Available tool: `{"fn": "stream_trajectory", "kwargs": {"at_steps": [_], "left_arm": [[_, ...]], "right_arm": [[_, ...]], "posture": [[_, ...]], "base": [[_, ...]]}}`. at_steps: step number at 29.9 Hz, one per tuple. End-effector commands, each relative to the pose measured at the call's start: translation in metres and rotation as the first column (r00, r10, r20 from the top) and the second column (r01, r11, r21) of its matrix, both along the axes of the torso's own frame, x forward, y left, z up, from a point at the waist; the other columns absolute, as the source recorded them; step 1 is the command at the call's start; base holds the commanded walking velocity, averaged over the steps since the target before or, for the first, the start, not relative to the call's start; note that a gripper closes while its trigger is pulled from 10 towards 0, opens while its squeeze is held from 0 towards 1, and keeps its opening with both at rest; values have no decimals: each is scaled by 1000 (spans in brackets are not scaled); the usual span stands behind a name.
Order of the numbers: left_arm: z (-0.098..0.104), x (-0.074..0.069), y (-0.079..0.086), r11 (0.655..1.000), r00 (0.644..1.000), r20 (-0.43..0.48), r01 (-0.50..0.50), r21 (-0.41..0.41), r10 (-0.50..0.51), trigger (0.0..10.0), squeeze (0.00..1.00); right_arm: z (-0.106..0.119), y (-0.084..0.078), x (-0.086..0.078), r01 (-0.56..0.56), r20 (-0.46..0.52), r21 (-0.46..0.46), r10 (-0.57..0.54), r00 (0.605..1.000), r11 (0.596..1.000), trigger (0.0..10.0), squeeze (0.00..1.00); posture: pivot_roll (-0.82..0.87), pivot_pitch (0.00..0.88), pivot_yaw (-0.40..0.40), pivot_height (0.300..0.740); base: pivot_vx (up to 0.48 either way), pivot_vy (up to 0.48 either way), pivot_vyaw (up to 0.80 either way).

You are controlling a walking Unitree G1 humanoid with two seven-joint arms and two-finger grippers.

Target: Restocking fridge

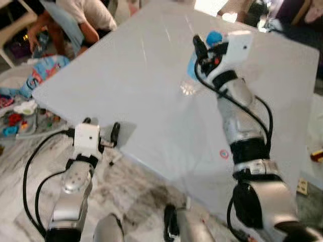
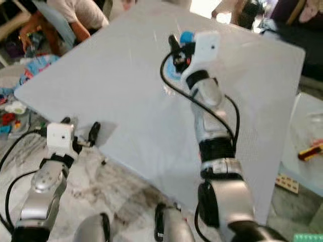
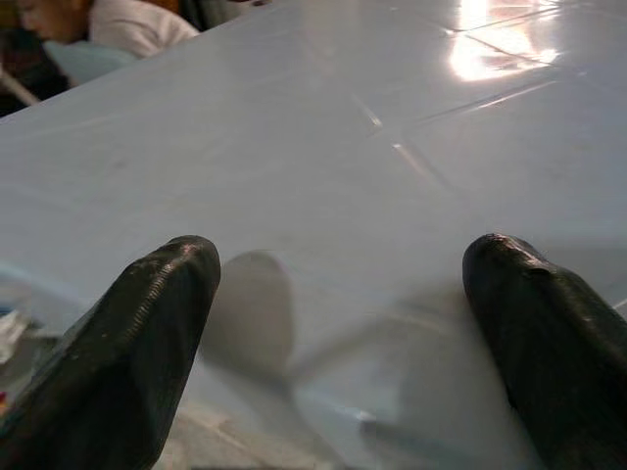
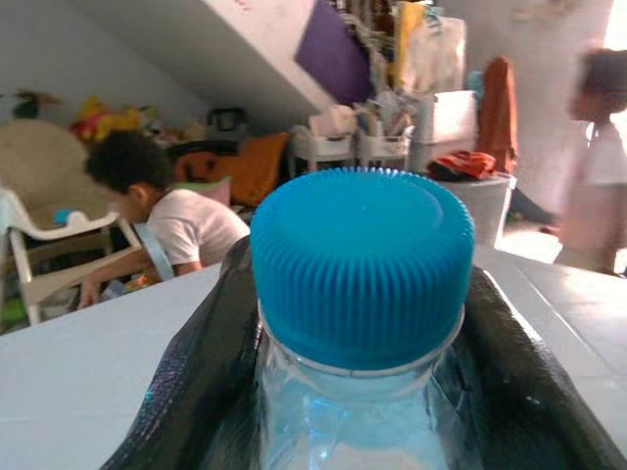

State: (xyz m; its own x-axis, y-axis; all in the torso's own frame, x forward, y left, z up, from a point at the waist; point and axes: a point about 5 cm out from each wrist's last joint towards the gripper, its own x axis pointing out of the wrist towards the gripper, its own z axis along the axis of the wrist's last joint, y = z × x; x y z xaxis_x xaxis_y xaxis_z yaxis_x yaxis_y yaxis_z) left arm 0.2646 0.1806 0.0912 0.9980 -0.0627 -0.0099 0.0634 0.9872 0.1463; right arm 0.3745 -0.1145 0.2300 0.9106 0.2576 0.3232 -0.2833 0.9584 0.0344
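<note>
We see a broad, pale grey surface (image 1: 151, 91) with a glossy sheen, set on a marbled floor (image 1: 126, 191). Our right claw (image 4: 358, 392) reaches out over its middle, both black fingers clamped on the neck of a clear water bottle (image 4: 358, 421) with a ribbed blue cap (image 4: 361, 259). Our left claw (image 3: 343, 333) sits at the near edge, fingers spread apart, gripping nothing. Beyond the far corner a person (image 1: 75, 20) bends over scattered toys (image 1: 25, 108); a cluttered room lies behind.
</note>
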Motion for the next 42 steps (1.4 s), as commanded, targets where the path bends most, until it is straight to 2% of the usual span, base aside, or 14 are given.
{"fn": "stream_trajectory", "kwargs": {"at_steps": [1,2,3,4,6,10,13,15,20,24,29,34,37,42], "left_arm": [[-12,-5,8,999,997,-57,-43,7,43,10000,0],[-12,-5,7,999,997,-57,-44,6,44,10000,0],[-12,-4,7,999,997,-53,-49,4,50,10000,0],[-11,-3,6,999,997,-49,-55,4,55,10000,0],[-10,-1,6,998,997,-40,-66,5,67,10000,0],[-10,0,6,997,996,-39,-82,0,82,10000,0],[-11,1,5,997,996,-40,-81,-2,81,10000,0],[-12,2,4,997,997,-39,-74,-4,74,10000,0],[-12,3,2,998,997,-39,-66,-4,66,10000,0],[-12,4,1,998,997,-38,-63,-5,63,10000,0],[-12,5,1,998,998,-34,-60,-5,60,10000,0],[-12,7,2,998,998,-30,-58,0,58,10000,0],[-9,10,3,998,998,-22,-55,7,55,10000,0],[-2,16,7,998,998,2,-57,18,57,10000,0]], "right_arm": [[-43,1,-3,16,-194,-8,-17,981,1000,10000,0],[-41,1,-5,24,-181,3,-23,983,1000,10000,0],[-36,8,-11,-112,-138,106,126,982,988,10000,0],[-35,7,-15,-130,-129,112,144,981,985,10000,0],[-39,2,-20,-77,-139,37,81,987,996,10000,0],[-52,-1,-28,-120,-198,135,146,969,984,10000,0],[-57,-6,-31,-97,-191,101,115,975,990,10000,0],[-65,-10,-32,-71,-220,34,77,973,997,10000,0],[-69,-7,-36,-78,-235,3,77,969,997,10000,0],[-66,-5,-35,-61,-191,-97,42,981,993,10000,0],[-67,-4,-34,-89,-230,-54,74,970,995,10000,0],[-65,-4,-32,-100,-208,-131,72,976,986,10000,0],[-63,-5,-31,-139,-203,-104,115,972,985,10000,0],[-53,-8,-28,-139,-150,-172,114,982,975,10000,0]], "posture": [[56,133,-50,740],[56,131,-51,740],[55,128,-54,740],[55,123,-59,740],[53,118,-64,740],[52,107,-72,740],[53,102,-76,740],[52,91,-78,740],[49,83,-78,740],[44,70,-79,740],[46,59,-86,740],[47,45,-89,740],[45,38,-90,740],[49,42,-86,740]], "base": [[0,0,0],[0,0,0],[0,0,0],[0,0,0],[0,0,0],[0,0,0],[-160,0,0],[-247,0,0],[-248,0,0],[-271,0,0],[-279,0,0],[-277,0,0],[-274,0,0],[-273,0,0]]}}
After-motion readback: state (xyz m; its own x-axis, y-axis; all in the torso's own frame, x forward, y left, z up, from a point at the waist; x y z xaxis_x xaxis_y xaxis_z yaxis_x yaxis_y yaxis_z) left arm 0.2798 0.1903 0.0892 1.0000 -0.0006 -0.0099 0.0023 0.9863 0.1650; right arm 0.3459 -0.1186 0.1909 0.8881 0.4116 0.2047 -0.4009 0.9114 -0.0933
